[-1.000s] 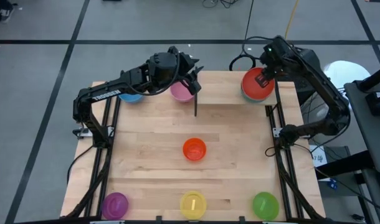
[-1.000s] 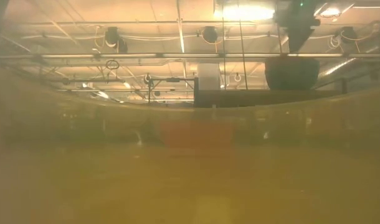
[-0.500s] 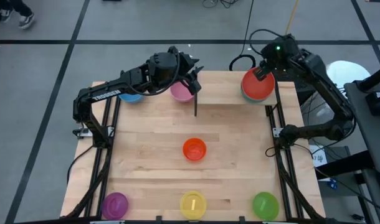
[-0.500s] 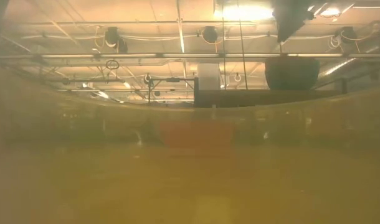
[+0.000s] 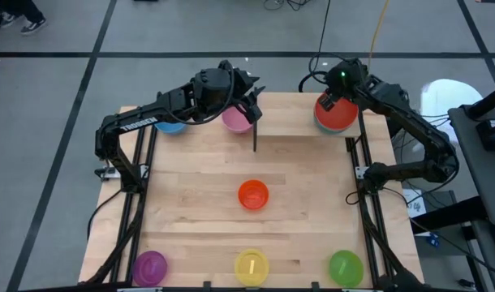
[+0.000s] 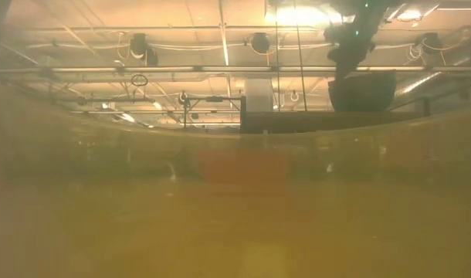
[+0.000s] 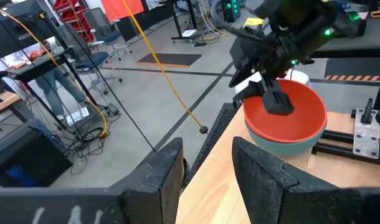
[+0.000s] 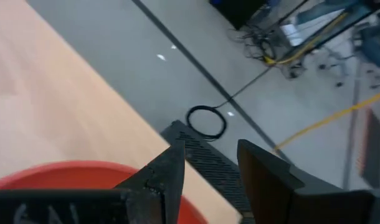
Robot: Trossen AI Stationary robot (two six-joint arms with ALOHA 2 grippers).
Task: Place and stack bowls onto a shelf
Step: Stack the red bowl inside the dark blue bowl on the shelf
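Lifted back off the red bowl (image 5: 337, 112), right gripper (image 5: 330, 99) hovers spread above its rim.

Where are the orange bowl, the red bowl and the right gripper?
orange bowl (image 5: 253, 195), high view, centre of its inside.
red bowl (image 7: 288, 114), left wrist view, inner wall.
right gripper (image 8: 209, 165), right wrist view, gap midway between its open fingertips.

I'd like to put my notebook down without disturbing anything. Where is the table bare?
Bare wood lies on both sides of the orange bowl, between it and the side rails, and in the band before the purple bowl, yellow bowl and green bowl. The far edge is crowded: pink bowl, red bowl, both arms.
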